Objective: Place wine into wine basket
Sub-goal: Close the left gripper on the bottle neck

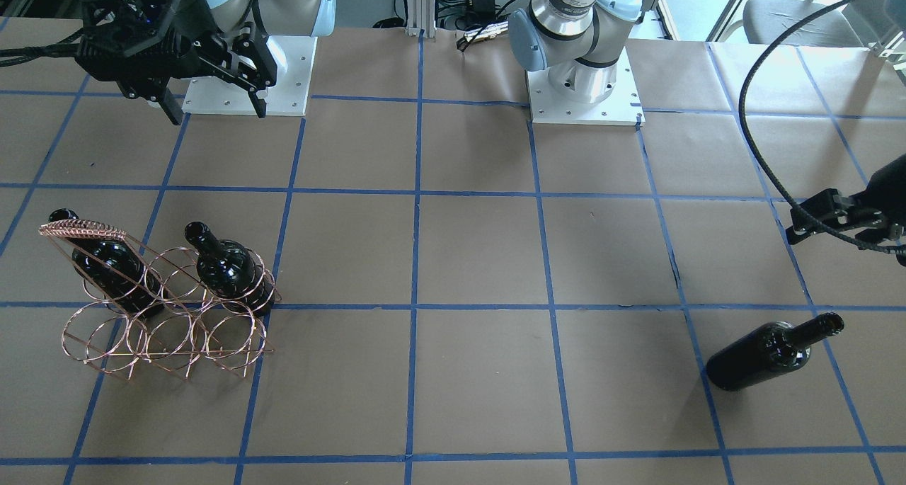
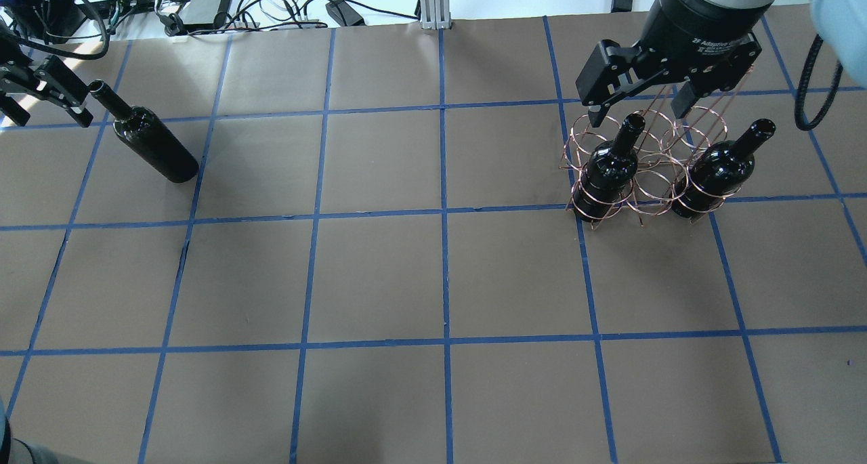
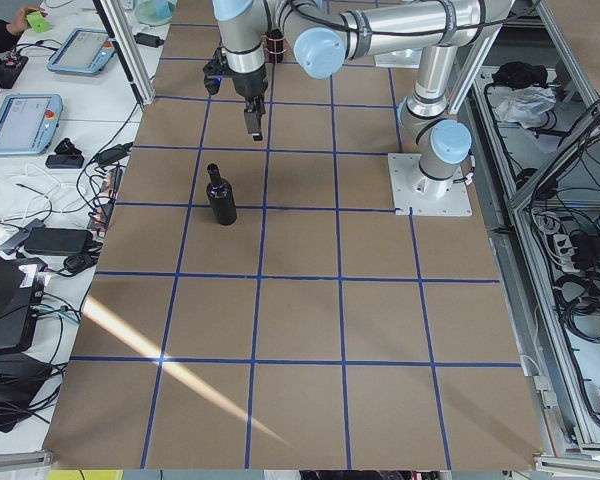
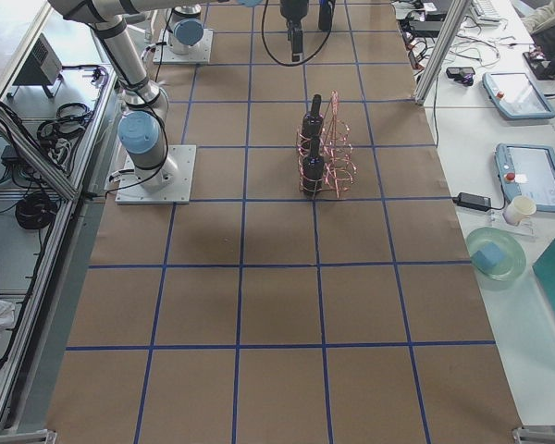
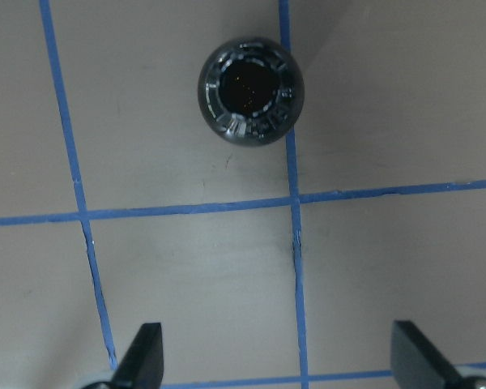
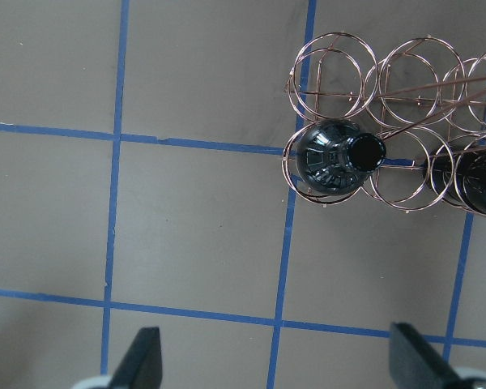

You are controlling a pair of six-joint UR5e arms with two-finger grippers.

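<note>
The wine [image 2: 152,142], a dark glossy bottle with an open rimmed mouth, stands upright on the table at the left; the left wrist view looks down on its mouth [image 5: 251,91]. It also shows in the front view [image 1: 768,350] and the left side view [image 3: 220,197]. My left gripper [image 2: 44,105] [image 5: 279,356] is open and empty, raised just beside the bottle's neck. The wine basket [image 2: 651,177] [image 1: 166,336] [image 6: 371,81], a copper wire rack, stands at the right. My right gripper [image 2: 637,108] [image 1: 216,110] [image 6: 279,361] is open and empty above it.
Two other dark bottles [image 2: 609,169] [image 2: 721,169] sit neck-up in the basket's loops; its other loops hold nothing. Brown paper with blue tape lines [image 2: 440,213] covers the table. Cables and boxes [image 2: 203,3] lie beyond the far edge.
</note>
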